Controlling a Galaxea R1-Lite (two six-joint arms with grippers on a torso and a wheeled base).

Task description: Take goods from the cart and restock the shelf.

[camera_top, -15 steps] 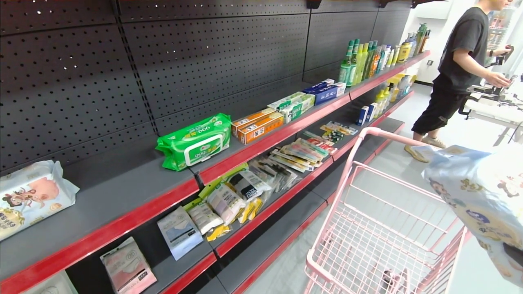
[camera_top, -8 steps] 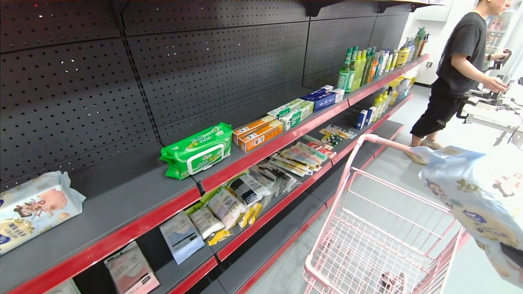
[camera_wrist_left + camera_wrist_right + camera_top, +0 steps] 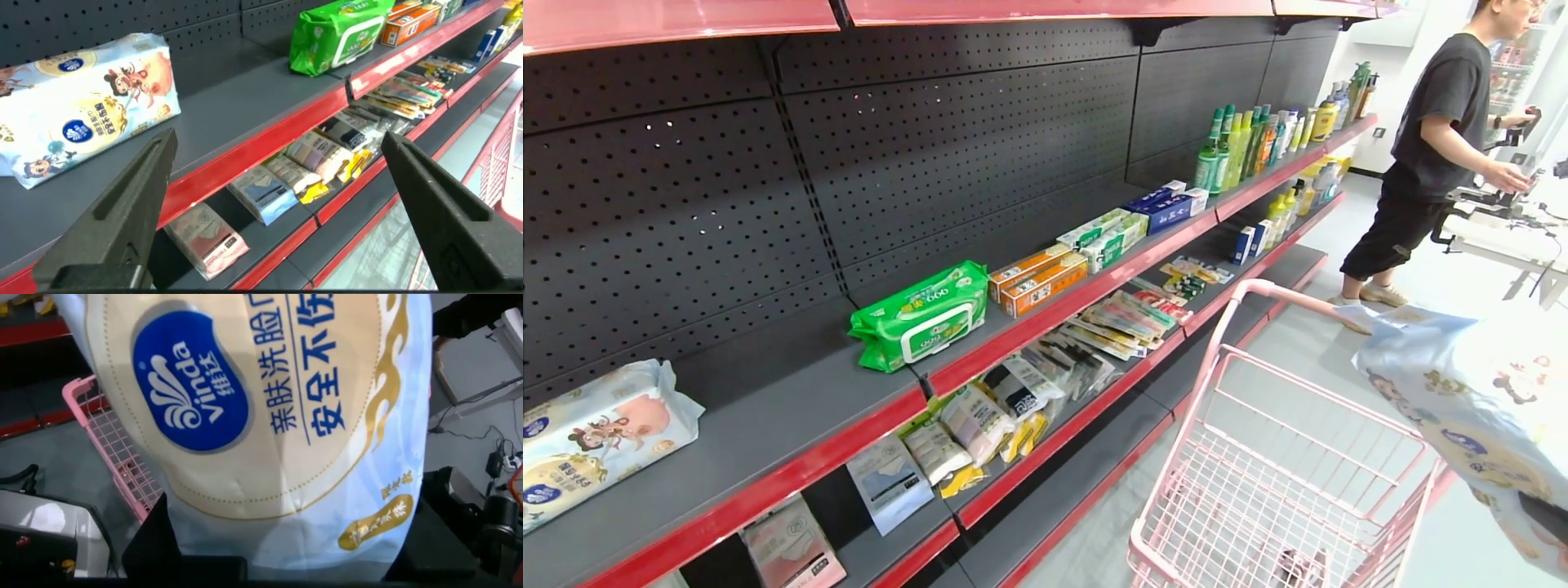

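Note:
A big pale-blue pack of tissues [image 3: 1478,400] with cartoon print hangs over the right side of the pink wire cart [image 3: 1235,320]. My right gripper [image 3: 286,549] is shut on it; the pack [image 3: 270,416] hides most of the fingers. A matching pack [image 3: 596,437] lies at the left end of the grey shelf [image 3: 768,400]. A green wipes pack [image 3: 920,317] lies farther along that shelf. My left gripper [image 3: 278,143] stands open and empty in front of the shelf [image 3: 245,106], near the lying pack [image 3: 90,98]. The cart basket looks nearly empty.
Orange boxes [image 3: 1037,278], green-white boxes [image 3: 1107,233], blue boxes [image 3: 1172,200] and bottles [image 3: 1241,139] line the shelf to the right. The lower shelf holds several flat packets [image 3: 980,408]. Bare shelf lies between the two packs. A red-edged shelf [image 3: 686,16] hangs above.
The head camera has tilted up, bringing the upper shelf edge into the picture. The held pack stays at the cart's right side.

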